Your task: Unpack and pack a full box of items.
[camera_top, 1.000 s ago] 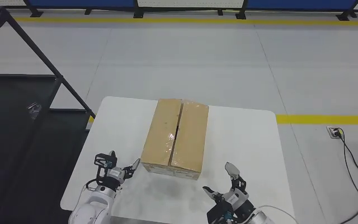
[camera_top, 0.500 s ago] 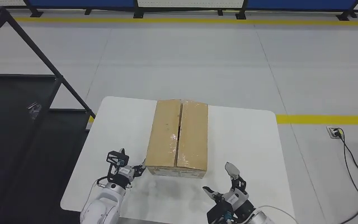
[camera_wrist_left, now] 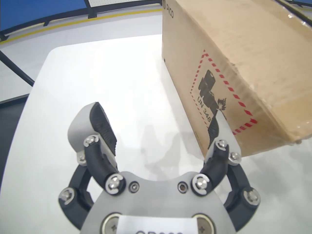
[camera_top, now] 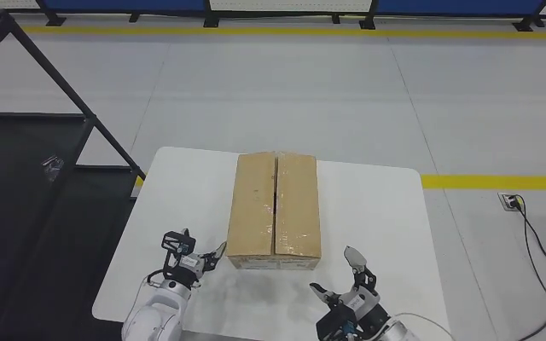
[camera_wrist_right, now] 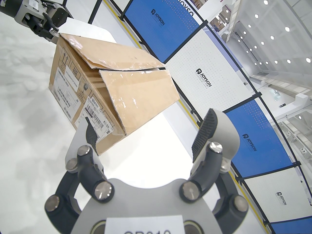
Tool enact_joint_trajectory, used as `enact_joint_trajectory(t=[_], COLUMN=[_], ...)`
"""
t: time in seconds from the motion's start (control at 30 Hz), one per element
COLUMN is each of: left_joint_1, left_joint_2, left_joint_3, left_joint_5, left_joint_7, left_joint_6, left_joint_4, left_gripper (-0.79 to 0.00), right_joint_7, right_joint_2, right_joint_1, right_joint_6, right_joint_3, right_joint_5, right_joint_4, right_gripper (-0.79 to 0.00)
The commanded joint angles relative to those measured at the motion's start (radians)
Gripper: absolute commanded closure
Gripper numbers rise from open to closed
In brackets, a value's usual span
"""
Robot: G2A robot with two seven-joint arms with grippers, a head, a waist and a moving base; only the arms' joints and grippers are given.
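A closed brown cardboard box stands in the middle of the white table, its two top flaps untaped with a dark gap between them. My left gripper is open at the box's near left corner, and one fingertip touches the box's side wall. My right gripper is open near the table's front edge, a little short of the box's near right corner, nothing between its fingers. In the right wrist view the box shows labels on its near face and the left gripper at its far corner.
A black metal frame runs past the table's left side. The floor beyond has yellow lines and blue panels stand at the room's edge. Bare table surface lies on both sides of the box.
The left gripper moved right against the box's near left corner. The box turned from a slanted position to square with the table, its near end shifted right. The right gripper stayed put.
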Motion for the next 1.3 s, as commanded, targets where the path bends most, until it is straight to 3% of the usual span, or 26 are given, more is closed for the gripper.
enact_joint_trajectory(t=[0.0,0.7,0.93,1.07,1.27], left_joint_1=[0.000,-0.026,-0.013,0.008,0.048], left_joint_2=[-0.003,-0.025,-0.027,-0.023,-0.012], left_joint_3=[0.015,0.131,0.162,0.124,-0.012], left_joint_5=[0.013,0.054,0.096,0.087,0.013], left_joint_7=[0.007,-0.011,0.003,0.016,0.044], left_joint_6=[0.007,-0.022,-0.056,-0.045,-0.001], left_joint_4=[-0.001,-0.018,-0.042,-0.050,-0.050], left_gripper=[-0.785,-0.785,-0.785,-0.785,-0.785], right_joint_7=[-0.009,-0.120,-0.069,-0.069,-0.065], right_joint_2=[0.000,0.012,0.003,0.003,0.002], right_joint_1=[-0.009,-0.199,-0.211,-0.211,-0.208], right_joint_6=[0.009,0.086,0.147,0.147,0.144], right_joint_3=[0.007,0.113,0.108,0.108,0.103], right_joint_5=[0.004,0.004,0.109,0.109,0.123], right_joint_4=[-0.003,-0.059,-0.078,-0.078,-0.080], right_gripper=[-0.785,-0.785,-0.785,-0.785,-0.785])
